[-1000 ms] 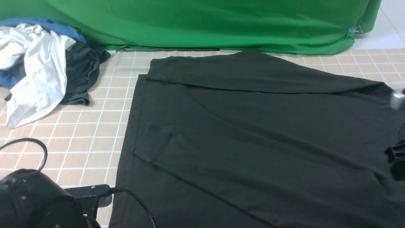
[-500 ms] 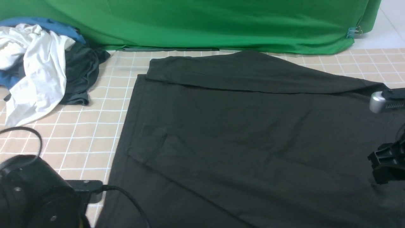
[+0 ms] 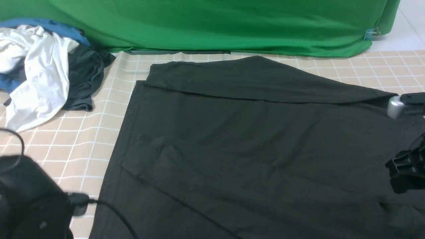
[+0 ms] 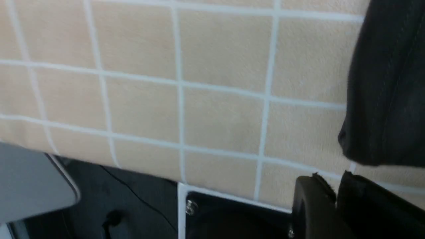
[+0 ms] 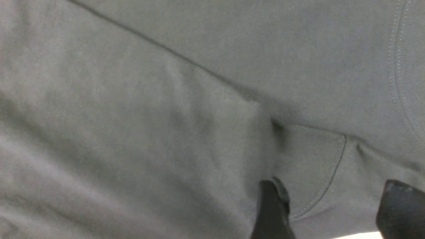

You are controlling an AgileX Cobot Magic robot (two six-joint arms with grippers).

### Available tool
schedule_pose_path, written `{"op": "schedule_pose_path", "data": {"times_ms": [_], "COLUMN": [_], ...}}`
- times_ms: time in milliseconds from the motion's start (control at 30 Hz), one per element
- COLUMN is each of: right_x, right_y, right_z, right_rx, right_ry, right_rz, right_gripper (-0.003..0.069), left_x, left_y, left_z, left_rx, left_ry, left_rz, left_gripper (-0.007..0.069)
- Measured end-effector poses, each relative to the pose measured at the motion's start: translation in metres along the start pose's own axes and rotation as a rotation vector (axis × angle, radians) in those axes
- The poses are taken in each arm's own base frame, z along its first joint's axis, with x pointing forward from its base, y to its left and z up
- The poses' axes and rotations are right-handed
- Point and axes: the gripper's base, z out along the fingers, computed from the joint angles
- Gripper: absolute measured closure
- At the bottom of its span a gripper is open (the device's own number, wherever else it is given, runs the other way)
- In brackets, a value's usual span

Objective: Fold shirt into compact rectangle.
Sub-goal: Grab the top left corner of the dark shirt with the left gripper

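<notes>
Green backdrop cloth [image 3: 212, 23] hangs across the far side, and a beige tile-patterned table cover [image 3: 83, 132] runs from it toward me. The shirt [image 3: 252, 139] takes up the middle and right of that cover. It lies flat, with its far long edge turned in and a sleeve laid over the body on the near side. I read this as narrowing it into a band before the cross folds.

A heap of other clothes sits at the far left, well apart from the shirt: a white garment [image 3: 36, 76], a blue garment [image 3: 49, 25] and a dark grey garment [image 3: 83, 79]. It seems to be parked there to keep the working area free.

The left arm [image 3: 30, 199] bulks at the near left. The left gripper [image 4: 338, 179] has its jaws nearly together just beside the shirt's hem corner. I cannot tell whether they pinch it.

The right gripper [image 5: 335, 215] hovers at the right with its jaws spread wide over a sleeve hem, holding nothing.

A black cable [image 3: 113, 212] trails across the shirt's near-left edge and could snag a fold there.
</notes>
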Motion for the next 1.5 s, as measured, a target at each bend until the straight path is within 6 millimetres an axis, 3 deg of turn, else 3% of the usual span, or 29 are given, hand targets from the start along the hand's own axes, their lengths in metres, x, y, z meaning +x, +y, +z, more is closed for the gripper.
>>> {"op": "schedule_pose_path", "data": {"times_ms": [100,200,300,333,400,433,533,700,767,967,1200,1367,1500], "right_x": [0.0,0.0,-0.001,-0.001,-0.001,-0.001,-0.001,-0.001,-0.001,-0.002,-0.002,-0.002,-0.002], "right_y": [0.0,0.0,0.0,0.0,0.0,0.0,0.0,0.001,0.001,0.001,0.001,0.001,0.001], "right_z": [0.0,0.0,0.0,0.0,0.0,0.0,0.0,0.0,0.0,0.0,0.0,0.0,0.0], "right_rx": [-0.001,-0.001,-0.003,-0.003,-0.004,-0.004,-0.005,-0.006,-0.006,-0.007,-0.007,-0.007,-0.007], "right_ry": [0.0,-0.001,-0.008,-0.008,-0.008,-0.008,-0.009,-0.011,-0.013,-0.022,-0.022,-0.022,-0.022], "right_rz": [0.001,0.001,0.002,0.002,0.003,0.003,0.003,0.004,0.004,0.004,0.009,0.009,0.01], "right_gripper": [0.0211,0.0211,0.0211,0.0211,0.0211,0.0211,0.0211,0.0211,0.0211,0.0211,0.0211,0.0211,0.0211], "left_x": [-0.016,-0.043,-0.087,-0.09,-0.134,-0.138,-0.198,-0.265,-0.296,-0.354,-0.389,-0.397,-0.397], "left_y": [-0.002,-0.002,0.007,0.007,0.019,0.02,0.033,0.026,0.019,0.0,-0.019,-0.021,-0.021], "left_z": [-0.024,-0.058,-0.091,-0.093,-0.103,-0.103,-0.093,-0.065,-0.053,-0.014,0.037,0.039,0.039], "left_rx": [0.031,0.107,0.222,0.238,0.32,0.326,0.368,0.304,0.294,0.298,0.297,0.308,0.307], "left_ry": [-0.107,-0.261,-0.359,-0.363,-0.386,-0.382,-0.373,-0.401,-0.446,-0.49,-0.488,-0.516,-0.52], "left_rz": [-0.029,-0.099,-0.206,-0.207,-0.261,-0.273,-0.324,-0.281,-0.273,-0.269,-0.263,-0.267,-0.266], "left_gripper": [0.0441,0.0456,0.0528,0.0533,0.0592,0.0595,0.0612,0.0582,0.0527,0.0343,0.0188,0.0176,0.0213]}}
